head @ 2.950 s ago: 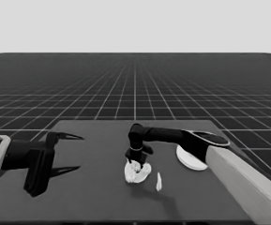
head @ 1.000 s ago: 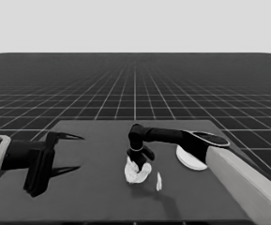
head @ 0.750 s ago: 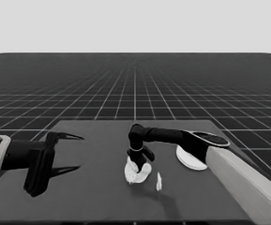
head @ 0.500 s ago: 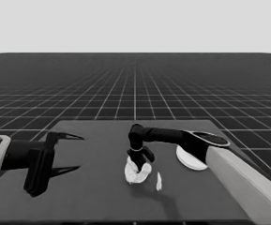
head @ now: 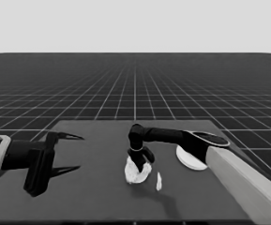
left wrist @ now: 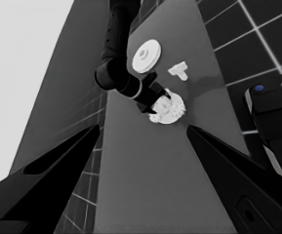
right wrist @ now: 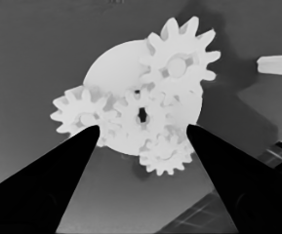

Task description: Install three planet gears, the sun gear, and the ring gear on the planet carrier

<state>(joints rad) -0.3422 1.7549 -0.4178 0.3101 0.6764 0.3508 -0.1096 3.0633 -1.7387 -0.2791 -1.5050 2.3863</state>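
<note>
The planet carrier, the smaller round part point(head: 134, 176) point(right wrist: 113, 66), lies mid-table. Three planet gears point(right wrist: 179, 63) point(right wrist: 79, 116) point(right wrist: 165, 155) sit around its rim, meshed with a fourth small gear point(right wrist: 143, 114) over its centre hole. My right gripper point(head: 143, 161) point(right wrist: 143, 129) hangs just above this cluster, fingers open either side of the centre gear, holding nothing. The ring gear, the larger round part point(head: 189, 159) point(left wrist: 146, 54), lies to the right, partly behind the right arm. My left gripper point(head: 65, 152) point(left wrist: 143, 127) waits open over the table's left end.
A thin white piece point(head: 159, 182) point(left wrist: 178, 70) point(right wrist: 277, 64) lies just right of the gear cluster, towards the front edge. The right arm's pale grey part point(head: 247, 183) fills the lower right. Dark machinery with blue lights point(left wrist: 272, 117) sits past the table's edge.
</note>
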